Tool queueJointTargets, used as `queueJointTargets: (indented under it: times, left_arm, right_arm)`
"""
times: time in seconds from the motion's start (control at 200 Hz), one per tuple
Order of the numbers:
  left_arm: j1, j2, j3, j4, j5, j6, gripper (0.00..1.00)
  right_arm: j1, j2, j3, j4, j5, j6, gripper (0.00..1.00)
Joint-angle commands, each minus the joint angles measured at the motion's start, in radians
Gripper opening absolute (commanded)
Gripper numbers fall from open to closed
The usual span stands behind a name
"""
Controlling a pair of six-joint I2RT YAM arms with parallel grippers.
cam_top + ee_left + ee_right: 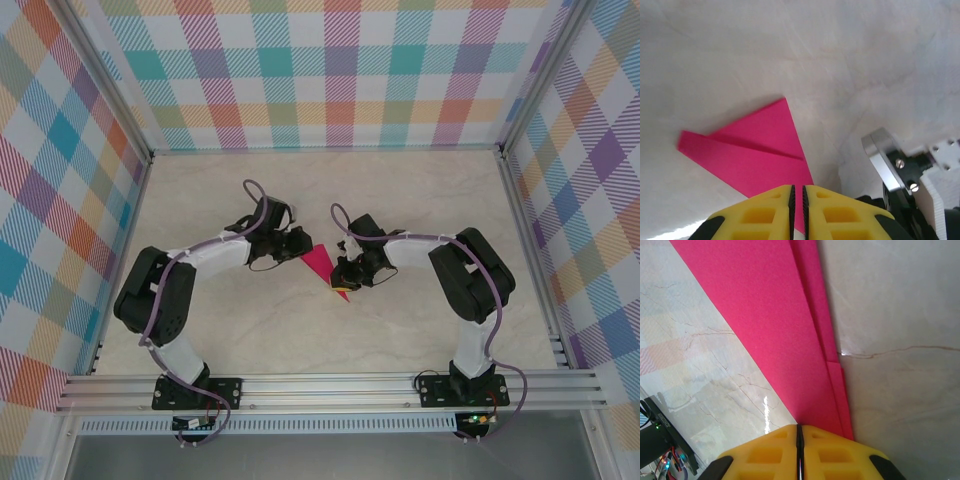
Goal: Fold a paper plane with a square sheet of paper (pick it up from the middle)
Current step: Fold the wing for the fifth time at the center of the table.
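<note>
Magenta-pink paper, already a narrow pointed dart with layered folds, lies mid-table between the two arms: the paper plane [322,263] looks nearly made. The left gripper [798,192] has its yellow jaws nearly closed above the wide end, with pink showing in the slit. The right gripper [798,429] is closed tight on the narrow end, where the stacked edges run in. I judge this a late step, setting a wing crease. Next, one end must stay pinned to the table [420,190] while a flap turns along the centre line, without tearing
</note>
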Motion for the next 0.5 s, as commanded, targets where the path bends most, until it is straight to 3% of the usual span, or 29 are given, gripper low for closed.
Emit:
queueJointTargets:
  times: [0.0, 0.495]
  left_arm:
    - [-0.016, 0.073, -0.007, 0.066, 0.047, -0.030, 0.13]
    - [-0.014, 0.195, 0.004, 0.037, -0.013, -0.004, 0.09]
  right_arm:
    - [-0.001, 0.030, -0.018, -0.075, 0.046, 0.006, 0.10]
    - [-0.001, -0.026, 0.026, -0.074, 0.005, -0.038, 0.11]
